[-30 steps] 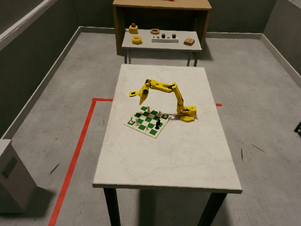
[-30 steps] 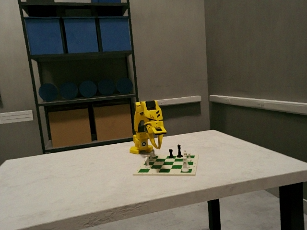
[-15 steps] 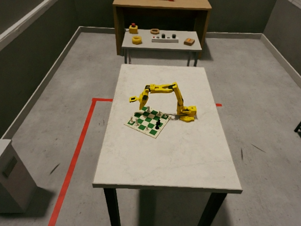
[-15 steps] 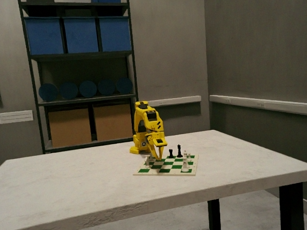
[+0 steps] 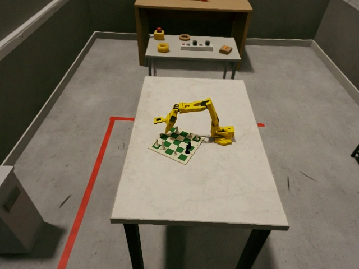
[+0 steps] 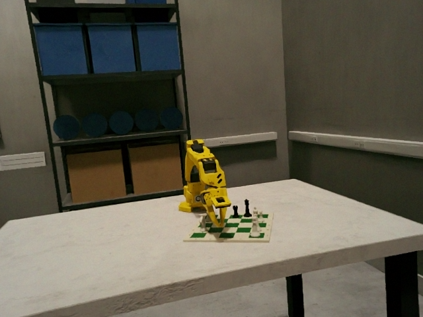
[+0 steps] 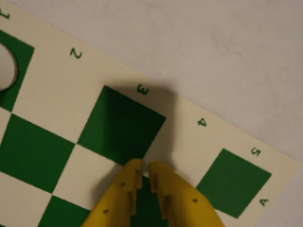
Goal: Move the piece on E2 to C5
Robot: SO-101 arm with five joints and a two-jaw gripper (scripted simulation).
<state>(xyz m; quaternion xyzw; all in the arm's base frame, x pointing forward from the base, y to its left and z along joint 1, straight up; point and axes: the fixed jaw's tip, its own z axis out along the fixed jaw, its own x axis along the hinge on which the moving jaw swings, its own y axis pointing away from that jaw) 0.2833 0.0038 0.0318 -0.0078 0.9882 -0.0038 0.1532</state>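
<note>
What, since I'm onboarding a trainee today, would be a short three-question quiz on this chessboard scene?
1. True or false: the end effector is shut on a chess piece.
2. In the wrist view, square A3 is: A) green, B) cream, C) hidden by a piece.
3. Fill in: in the exterior view, ___ black pieces stand on the board.

Key: 1. False; it is shut on nothing. 2. A. 3. Two.
</note>
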